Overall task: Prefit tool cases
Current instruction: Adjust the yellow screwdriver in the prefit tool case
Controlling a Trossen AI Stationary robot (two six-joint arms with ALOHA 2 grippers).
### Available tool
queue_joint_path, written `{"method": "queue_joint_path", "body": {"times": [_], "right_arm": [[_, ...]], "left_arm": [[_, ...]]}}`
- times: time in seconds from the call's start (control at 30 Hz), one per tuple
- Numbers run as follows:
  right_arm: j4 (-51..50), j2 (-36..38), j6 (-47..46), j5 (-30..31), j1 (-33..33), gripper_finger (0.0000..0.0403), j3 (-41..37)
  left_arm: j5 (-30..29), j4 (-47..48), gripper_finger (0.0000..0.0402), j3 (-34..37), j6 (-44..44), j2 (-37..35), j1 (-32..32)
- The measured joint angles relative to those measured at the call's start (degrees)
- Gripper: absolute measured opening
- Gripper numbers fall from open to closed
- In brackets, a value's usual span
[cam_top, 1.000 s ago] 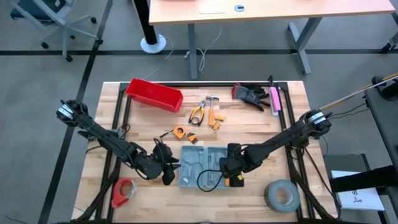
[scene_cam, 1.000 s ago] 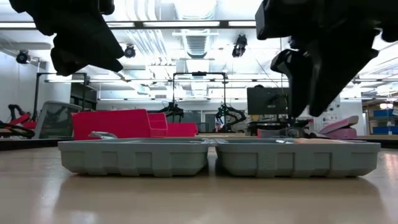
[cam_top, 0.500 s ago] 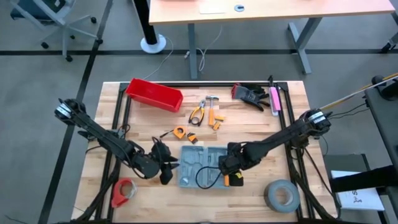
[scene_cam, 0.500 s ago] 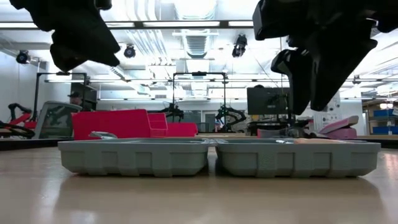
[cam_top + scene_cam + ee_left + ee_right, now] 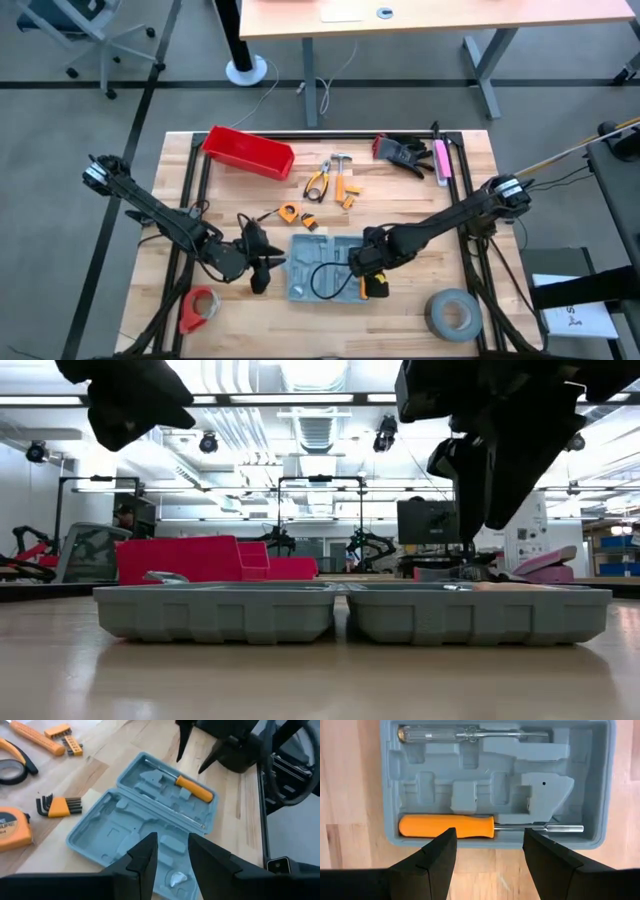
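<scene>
The tool case lies open and flat on the table, its grey-blue halves side by side. An orange-handled screwdriver and a clear-handled one lie in recesses of the right half. My right gripper hangs open above the orange screwdriver, clear of it, fingers pointing steeply down. My left gripper hovers above the case's left end, a narrow gap between its fingers and nothing in it. A small shiny piece lies in the left half below it.
Beyond the case lie a tape measure, hex keys, pliers and an orange hammer. A red bin stands far left, gloves far right. A grey tape roll and a red roll sit near the front edge.
My left gripper has risen a little. The case and the tools in it have stayed where they were.
</scene>
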State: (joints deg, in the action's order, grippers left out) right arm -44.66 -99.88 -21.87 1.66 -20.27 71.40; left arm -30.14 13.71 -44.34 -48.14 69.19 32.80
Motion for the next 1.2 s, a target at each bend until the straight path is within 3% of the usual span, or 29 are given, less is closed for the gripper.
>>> {"method": "queue_joint_path", "body": {"times": [0.17,0.37,0.47,0.77,1.2], "right_arm": [[2.0,-4.6,1.2,-0.4,0.4,0.0204,-0.5],[4.6,-12.8,3.4,-5.7,1.0,0.0204,-0.4],[3.8,-12.4,3.4,-6.3,1.2,0.0206,0.2],[-2.3,-4.9,3.4,1.9,1.4,0.0204,4.2],[-6.2,-4.9,0.2,-0.8,0.4,0.0199,4.9]], "left_arm": [[-0.4,0.0,0.0116,0.0,0.1,-0.2,0.0],[0.4,-0.2,0.0116,0.0,-0.5,-0.3,0.3],[0.7,-0.3,0.0116,0.0,-0.8,-0.4,0.8],[0.8,-0.5,0.0116,0.0,-1.0,-0.4,0.8],[1.0,-0.4,0.0116,0.0,-1.9,-0.4,0.9]]}}
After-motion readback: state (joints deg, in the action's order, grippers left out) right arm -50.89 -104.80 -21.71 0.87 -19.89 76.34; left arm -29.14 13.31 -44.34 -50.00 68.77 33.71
